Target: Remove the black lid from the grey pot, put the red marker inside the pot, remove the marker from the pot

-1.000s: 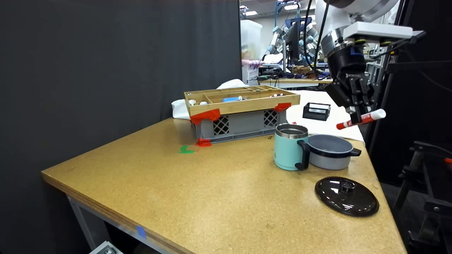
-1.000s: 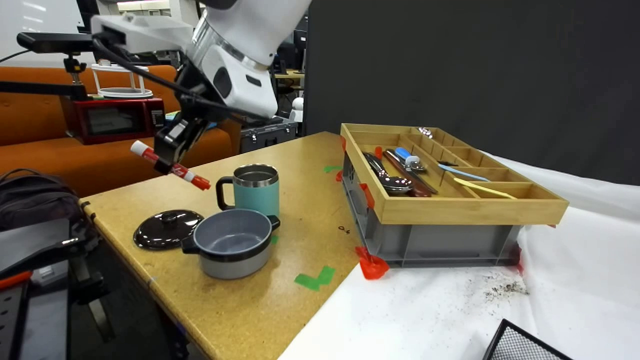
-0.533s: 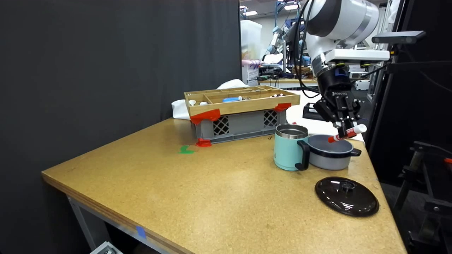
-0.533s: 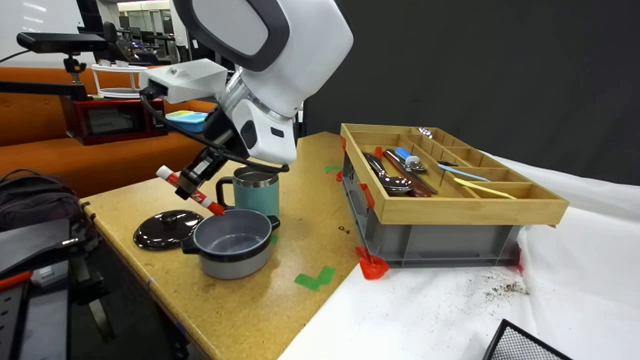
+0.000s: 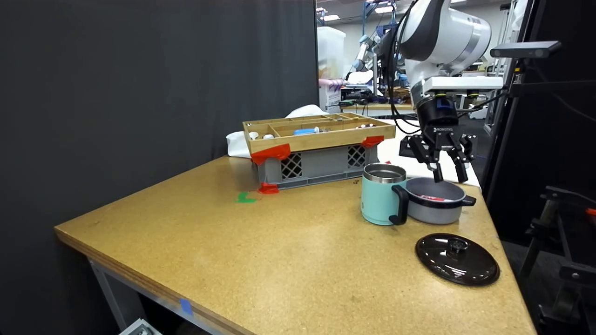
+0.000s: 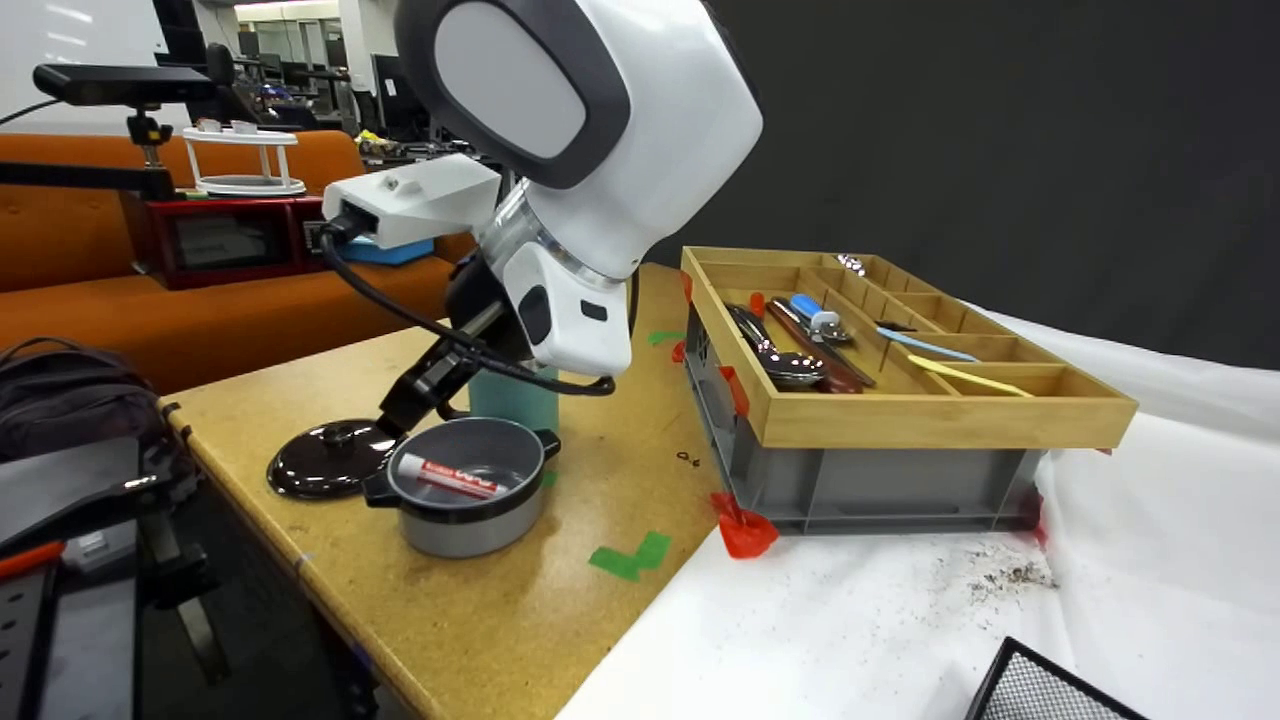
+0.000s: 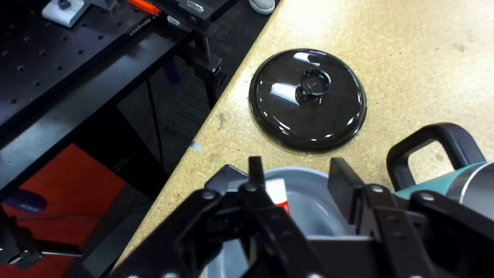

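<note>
Dark cloth [image 5: 158,93] hangs behind the brown table [image 5: 260,251], where the black lid [image 7: 308,104] lies flat, off the grey pot [image 6: 470,538]. The red marker [image 6: 451,478] is inside the pot. The gripper [image 5: 450,178] is near the rim, its fingers wide apart, holding nothing. Lifting the gripper away seems next. If the fingers come up crooked, they could bump the rim and push the pot into the teal cup [image 5: 378,200], or the round marker may roll.

Black lid [image 5: 457,261], glossy; grey pot [image 6: 470,536], black band near the rim, black handles; red marker [image 6: 452,478], white end and lettering; teal mug [image 5: 378,201], silvery rim, black handle; worktop [image 5: 279,251] tan, finely speckled; gripper [image 5: 450,179] black; floor-side couch [image 6: 200,325] orange
</note>
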Controlling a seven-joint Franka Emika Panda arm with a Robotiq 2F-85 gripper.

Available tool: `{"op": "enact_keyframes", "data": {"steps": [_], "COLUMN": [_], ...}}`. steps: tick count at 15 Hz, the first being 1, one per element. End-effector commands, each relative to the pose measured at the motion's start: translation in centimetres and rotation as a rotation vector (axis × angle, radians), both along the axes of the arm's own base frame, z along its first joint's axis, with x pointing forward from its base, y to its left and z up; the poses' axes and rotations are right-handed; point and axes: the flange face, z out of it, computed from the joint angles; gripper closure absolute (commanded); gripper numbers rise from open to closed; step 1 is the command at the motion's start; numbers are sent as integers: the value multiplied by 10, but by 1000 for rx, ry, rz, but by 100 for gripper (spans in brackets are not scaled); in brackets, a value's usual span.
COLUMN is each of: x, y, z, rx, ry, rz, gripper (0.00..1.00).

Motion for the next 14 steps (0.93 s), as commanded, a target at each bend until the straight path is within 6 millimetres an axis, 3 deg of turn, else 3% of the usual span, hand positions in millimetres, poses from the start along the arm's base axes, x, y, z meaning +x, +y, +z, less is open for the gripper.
{"op": "enact_keyframes", "data": {"steps": [1,2,4,9,12,14], "x": [3,4,3,-9,-19,-23], "y": [9,17,52,168,209,221], "z": [25,35,68,155,187,196], "rx": [-20,-21,-77,-256,-367,-407], "ry": [-54,-73,-149,-293,-375,-410], "rz": [-11,5,85,260,326,351], "gripper": [21,15,2,0,0,0]}}
